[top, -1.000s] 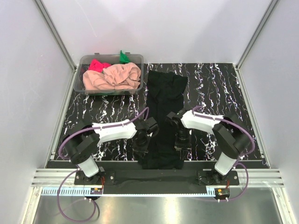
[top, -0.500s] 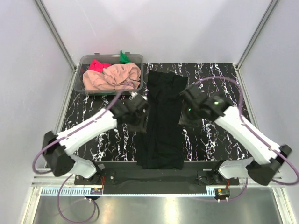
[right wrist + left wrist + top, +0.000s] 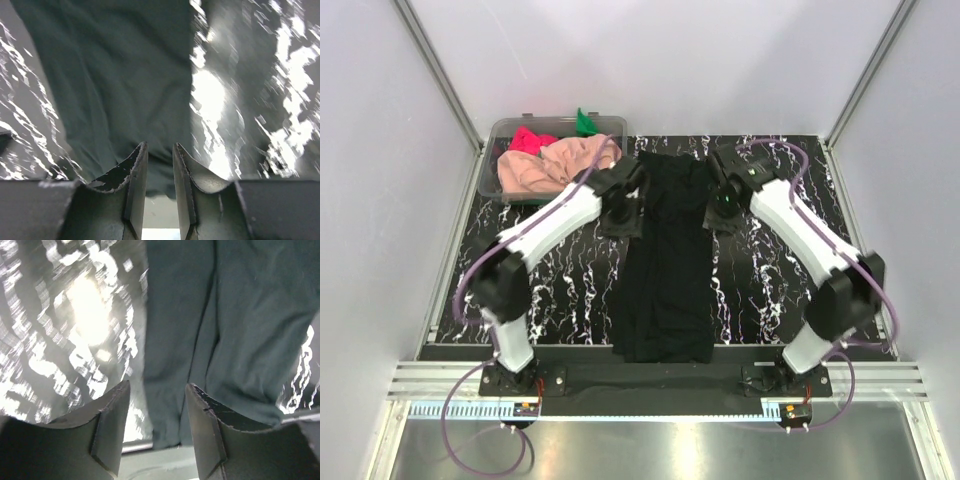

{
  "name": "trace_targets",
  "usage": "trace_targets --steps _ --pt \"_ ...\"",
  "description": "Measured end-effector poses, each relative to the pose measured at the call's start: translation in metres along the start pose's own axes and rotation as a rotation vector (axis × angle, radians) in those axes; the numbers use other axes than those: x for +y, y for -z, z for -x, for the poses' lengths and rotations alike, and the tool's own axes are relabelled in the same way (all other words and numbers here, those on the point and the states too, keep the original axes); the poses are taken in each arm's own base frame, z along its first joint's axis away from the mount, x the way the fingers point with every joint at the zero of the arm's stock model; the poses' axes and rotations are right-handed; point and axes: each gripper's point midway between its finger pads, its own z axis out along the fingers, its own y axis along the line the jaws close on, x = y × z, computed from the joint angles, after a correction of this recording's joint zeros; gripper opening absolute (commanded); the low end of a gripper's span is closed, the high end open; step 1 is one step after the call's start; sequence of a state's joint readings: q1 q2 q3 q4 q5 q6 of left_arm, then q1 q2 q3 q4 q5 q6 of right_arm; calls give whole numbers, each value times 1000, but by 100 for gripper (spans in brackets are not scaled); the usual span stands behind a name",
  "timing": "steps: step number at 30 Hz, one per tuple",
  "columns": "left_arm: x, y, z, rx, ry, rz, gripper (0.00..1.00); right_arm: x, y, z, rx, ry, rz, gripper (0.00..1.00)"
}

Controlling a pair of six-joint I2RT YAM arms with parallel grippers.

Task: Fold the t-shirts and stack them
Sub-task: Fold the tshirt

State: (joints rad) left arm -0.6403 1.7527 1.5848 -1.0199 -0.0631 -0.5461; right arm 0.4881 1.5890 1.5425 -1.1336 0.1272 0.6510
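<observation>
Both wrist views are smeared and washed by glare on the table, so fine folds in the cloth are hard to read, and there the black t-shirt (image 3: 665,270) comes out a dull grey-green. From above, the wrist housings cover the fingertips, but neither gripper touches the cloth. The left arm's white link crosses the near right corner of the clear plastic tub (image 3: 500,130) and hides part of its load. The green t-shirt (image 3: 584,123) shows only as a small peak at the tub's far rim, and the pink-red t-shirt (image 3: 528,138) is half buried under the peach-pink t-shirt (image 3: 550,165), which is bunched and fills most of the tub. The tub stands at the far left corner of the black, white-veined table (image 3: 530,270), just beside the black shirt's far end. Purple cables loop along both arms. The left gripper (image 3: 620,215) hangs at the shirt's left edge near its far end, jaws fairly wide with nothing between them. The right gripper (image 3: 723,210) is opposite at the right edge, jaws parted only narrowly — also empty. The black shirt lies down the middle of the table as a long narrow band with lengthwise creases, from the far edge to the near edge, slightly broader at the near end.
</observation>
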Motion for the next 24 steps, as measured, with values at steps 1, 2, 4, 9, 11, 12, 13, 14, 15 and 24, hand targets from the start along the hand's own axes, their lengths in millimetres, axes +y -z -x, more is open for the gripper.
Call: trace_targets --steps 1,2,4,9,11,12,13,14,15,24 --pt "-6 -12 7 20 -4 -5 54 6 -10 7 17 5 13 34" --pt "-12 -20 14 33 -8 -17 54 13 -18 16 30 -1 38 35" --pt "-27 -28 35 49 1 -62 54 22 -28 43 34 -22 84 36" --pt "-49 -23 122 -84 58 -195 54 34 -39 136 -75 -72 197 36" --pt "-52 -17 151 -131 87 -251 54 36 -49 165 -100 -81 231 36" --pt "-53 -15 165 -155 105 -281 54 36 -58 176 -103 -85 240 35" --pt "-53 -14 176 -169 125 -309 53 37 -69 183 -96 -86 248 35" --pt "-52 -16 186 -182 145 -335 53 38 -79 187 -81 -87 250 35" --pt "-51 -19 190 -181 159 -349 53 41 -93 190 -61 -86 258 36" --pt "-54 -95 189 -34 285 -463 52 59 -171 170 109 -92 309 37"
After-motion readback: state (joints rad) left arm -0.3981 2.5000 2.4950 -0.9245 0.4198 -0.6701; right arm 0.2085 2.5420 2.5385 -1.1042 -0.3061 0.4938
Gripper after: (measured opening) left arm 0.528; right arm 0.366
